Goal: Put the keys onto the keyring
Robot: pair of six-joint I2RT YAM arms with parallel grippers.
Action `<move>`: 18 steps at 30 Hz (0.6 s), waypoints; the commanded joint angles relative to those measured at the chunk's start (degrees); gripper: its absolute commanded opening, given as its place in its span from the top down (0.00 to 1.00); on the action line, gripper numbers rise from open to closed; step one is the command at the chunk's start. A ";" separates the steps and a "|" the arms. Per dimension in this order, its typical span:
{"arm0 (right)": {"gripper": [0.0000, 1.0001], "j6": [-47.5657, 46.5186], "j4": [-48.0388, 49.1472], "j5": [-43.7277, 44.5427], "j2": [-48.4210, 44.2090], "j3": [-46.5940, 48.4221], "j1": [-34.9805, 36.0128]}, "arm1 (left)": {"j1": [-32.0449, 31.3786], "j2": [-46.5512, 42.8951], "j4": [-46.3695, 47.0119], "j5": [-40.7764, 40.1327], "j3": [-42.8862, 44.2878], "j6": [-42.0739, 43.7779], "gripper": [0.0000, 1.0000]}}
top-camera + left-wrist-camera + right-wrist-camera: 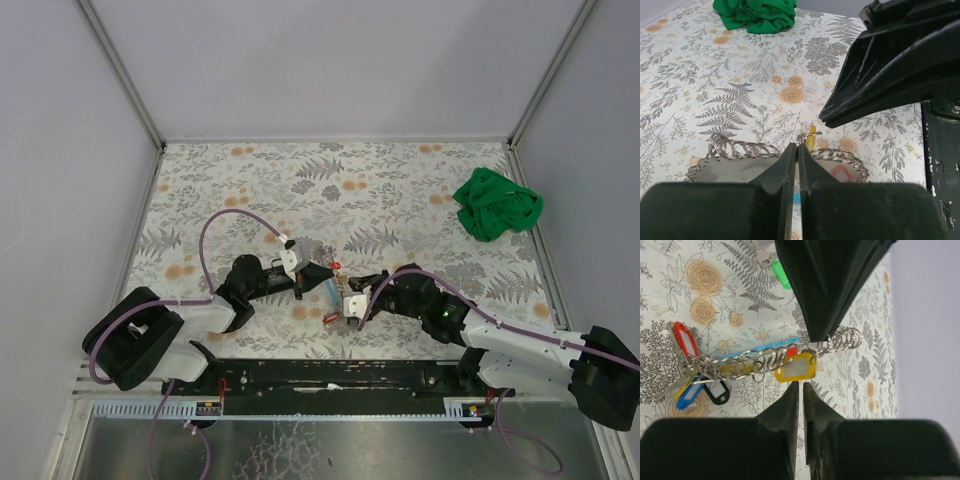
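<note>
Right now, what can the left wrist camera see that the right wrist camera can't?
Only the left wrist view shows the green cloth bunched up at the top of the picture. Only the right wrist view shows the green key lying apart, plus a red tag, a blue tag and a black tag bunched on the rings. Both show the chain of metal rings, the flowery tablecloth and the left fingers closed at that chain.
</note>
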 commanded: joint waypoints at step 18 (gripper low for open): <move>0.69 11.09 18.45 -1.57 3.75 -0.13 0.11 | -0.17 -0.89 4.01 -1.30 0.43 -0.34 1.00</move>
